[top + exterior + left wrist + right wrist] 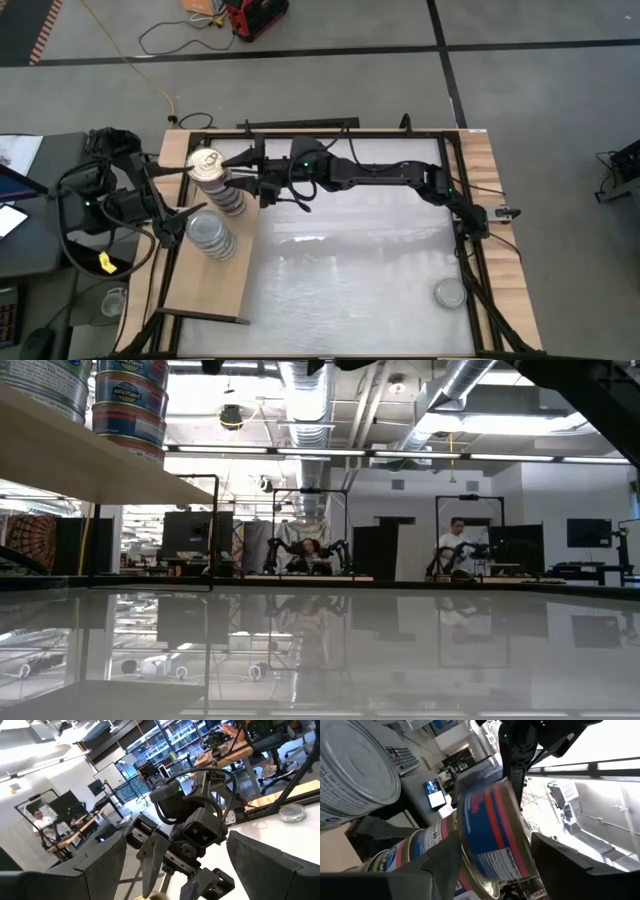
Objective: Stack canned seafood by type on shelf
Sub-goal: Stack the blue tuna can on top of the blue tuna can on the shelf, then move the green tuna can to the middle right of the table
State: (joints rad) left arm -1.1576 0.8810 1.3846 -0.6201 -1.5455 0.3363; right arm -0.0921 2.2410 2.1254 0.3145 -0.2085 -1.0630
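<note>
The shelf [205, 290] is a light wooden board in a black frame at the table's left. Two stacks of tins stand on it. The taller far stack [230, 198] has blue-labelled tins and a gold-topped tin [205, 162] at its top. The nearer stack [212, 238] has silver tops. My right gripper [236, 170] reaches across from the right at that top tin [492, 840]. My left gripper [188, 192] stands open on the stack's left, level, facing the right gripper [200, 832] and touching nothing. The low view shows only the stacks' lowest tins [130, 405]. My right gripper has the top tin between its two fingers, which come level from the table's right. One finger [442, 865] meets its gold rim [470, 870], the other [560, 865] the opposite side. The labelled wall [500, 835] faces the wrist. The tin sits tilted atop the stack.
One loose tin [450, 293] lies on the white tabletop near the right front, seen also in the left wrist view [292, 813]. Another tin [113, 298] lies off the shelf at the left front. The black frame [455, 150] rims the table.
</note>
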